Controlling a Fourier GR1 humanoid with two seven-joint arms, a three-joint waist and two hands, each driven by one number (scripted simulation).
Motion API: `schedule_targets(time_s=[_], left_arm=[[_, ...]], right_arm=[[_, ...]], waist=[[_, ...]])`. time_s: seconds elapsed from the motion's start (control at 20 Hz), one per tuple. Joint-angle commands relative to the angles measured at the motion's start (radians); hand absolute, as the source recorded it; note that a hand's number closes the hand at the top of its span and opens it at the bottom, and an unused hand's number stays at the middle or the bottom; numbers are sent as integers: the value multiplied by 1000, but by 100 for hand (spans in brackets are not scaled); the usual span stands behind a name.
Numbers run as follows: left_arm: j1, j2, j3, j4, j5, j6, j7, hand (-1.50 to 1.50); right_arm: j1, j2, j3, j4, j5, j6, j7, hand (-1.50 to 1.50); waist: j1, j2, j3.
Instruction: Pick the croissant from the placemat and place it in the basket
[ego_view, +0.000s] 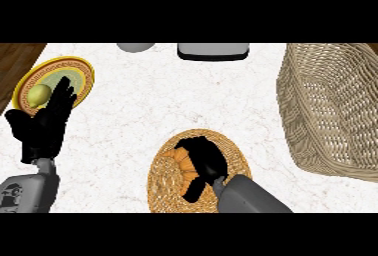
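Observation:
An orange-brown croissant (179, 161) lies on a round woven placemat (164, 185) near the counter's front, mostly covered by my right hand (203, 159). That hand rests on top of it with fingers bent down around it. Only the croissant's left part shows beside the palm. A large wicker basket (325, 105) stands at the right side, apart from the hand. My left hand (46, 122) is held up at the left edge, fingers straight, holding nothing.
A yellow plate (81, 75) with a pale green fruit (40, 93) sits at the back left, partly behind the left hand. A grey round object (135, 47) and a grey-and-black appliance (212, 50) stand at the counter's far edge. Dark wood shows at the top left.

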Motion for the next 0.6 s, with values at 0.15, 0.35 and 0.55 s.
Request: schedule_targets(time_s=[0.15,0.35,0.55], left_arm=[[30,-4,8,-16,-6,15,-2,0],[32,16,32,7,9,-4,-26,0],[41,13,30,-3,25,-22,-16,0]], right_arm=[[419,-196,242,-144,37,-53,-308,150],[575,-280,207,-256,-30,-184,-479,150],[707,-423,150,-461,-159,-250,-713,150]], waist=[[-33,19,6],[-32,26,6],[-24,26,5]])
